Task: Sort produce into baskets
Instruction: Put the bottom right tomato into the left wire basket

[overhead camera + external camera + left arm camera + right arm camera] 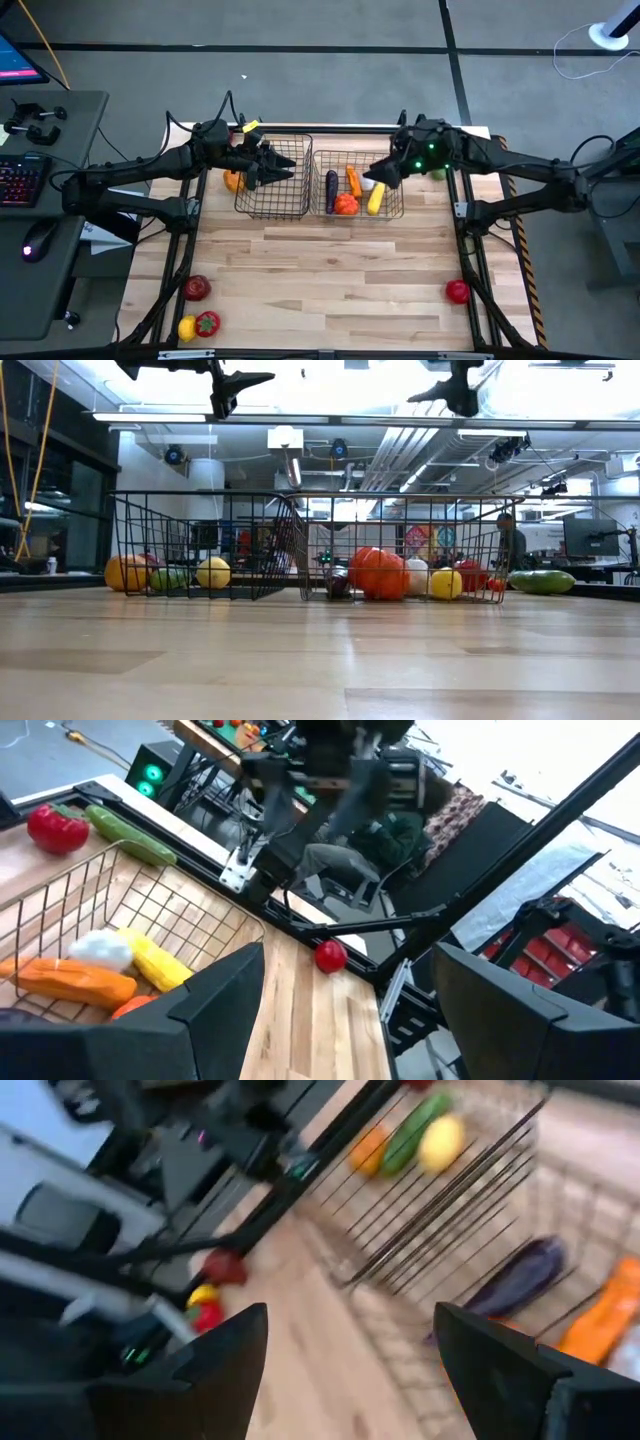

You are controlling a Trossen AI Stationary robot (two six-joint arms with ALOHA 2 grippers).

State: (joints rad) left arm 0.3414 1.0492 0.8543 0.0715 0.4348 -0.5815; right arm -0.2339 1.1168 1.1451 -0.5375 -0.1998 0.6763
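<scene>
Above, both claws, left and right, gape over wire-mesh baskets.

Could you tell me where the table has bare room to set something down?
The wide wood in front of both baskets is bare, bordered by the red pieces at left and a red piece at right. The right basket is crowded.

Two wire baskets sit side by side, and four loose produce pieces dot the near tabletop.
</scene>
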